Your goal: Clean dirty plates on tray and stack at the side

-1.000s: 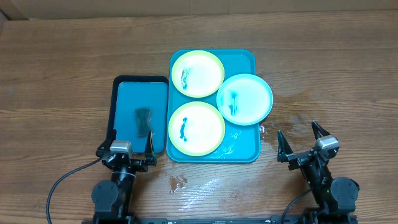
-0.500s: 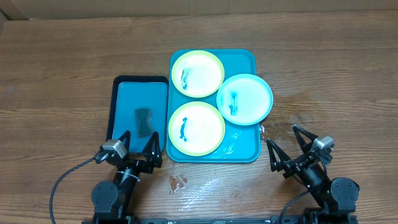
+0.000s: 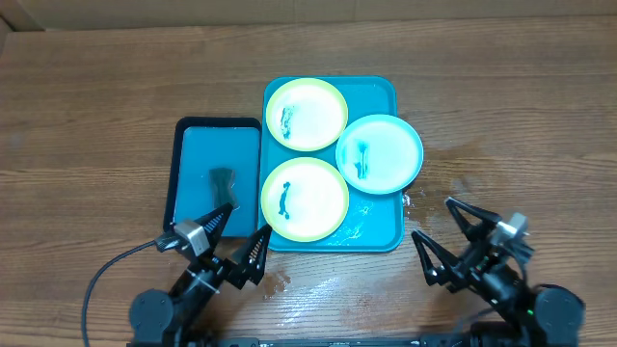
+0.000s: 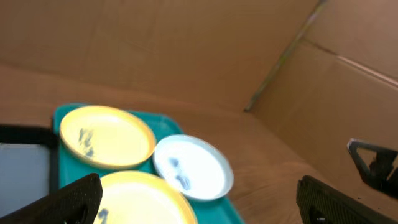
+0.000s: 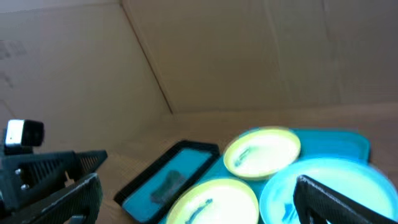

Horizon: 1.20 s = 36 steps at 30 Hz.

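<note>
Hovering over the counter's (image 3: 96, 96) near edge, the left hand (image 3: 248, 217) sits at seven o'clock of the tray (image 3: 376, 229) and the right hand (image 3: 432, 218) at five o'clock, both spread wide and holding nothing. A smaller dark-rimmed tray (image 3: 193, 159) at nine o'clock carries a dark scrap (image 3: 223, 188). On the tray, the near yellow-green plate (image 3: 304, 198) lies closest. The teal-rimmed plate (image 3: 379, 154) overhangs the three o'clock rim, and the far yellow-green plate (image 3: 306, 114) is at twelve. All three are smeared.

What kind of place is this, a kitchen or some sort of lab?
Probably a robot test bench, not a kitchen: wooden table, cardboard walls behind it, and open left pincer and right pincer near smeared plates on a teal tray.
</note>
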Each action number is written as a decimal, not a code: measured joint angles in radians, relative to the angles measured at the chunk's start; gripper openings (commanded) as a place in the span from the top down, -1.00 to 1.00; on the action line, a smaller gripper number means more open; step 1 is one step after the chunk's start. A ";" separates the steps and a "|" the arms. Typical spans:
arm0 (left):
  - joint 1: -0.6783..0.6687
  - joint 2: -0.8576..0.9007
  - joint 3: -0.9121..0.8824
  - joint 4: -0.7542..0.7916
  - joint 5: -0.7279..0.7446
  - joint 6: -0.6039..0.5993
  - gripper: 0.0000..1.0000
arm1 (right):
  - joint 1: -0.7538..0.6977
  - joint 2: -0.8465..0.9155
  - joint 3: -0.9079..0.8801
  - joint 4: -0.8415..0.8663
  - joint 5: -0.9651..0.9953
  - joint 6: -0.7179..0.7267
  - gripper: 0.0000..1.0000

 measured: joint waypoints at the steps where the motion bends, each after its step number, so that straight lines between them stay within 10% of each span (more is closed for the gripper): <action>1: 0.000 0.011 0.043 -0.040 0.004 0.010 -1.00 | 0.000 0.020 0.058 -0.051 0.005 -0.015 -0.99; 13: 0.000 0.536 0.727 -0.766 -0.059 0.154 -1.00 | 0.000 0.588 0.811 -0.864 0.167 -0.214 -0.99; 25: 0.000 1.019 1.106 -1.221 -0.083 0.301 -1.00 | 0.042 0.957 0.896 -0.986 0.021 -0.255 -0.99; 36: 0.000 1.108 1.148 -1.273 -0.345 0.312 -1.00 | 0.454 1.242 0.893 -0.919 0.349 -0.035 -0.99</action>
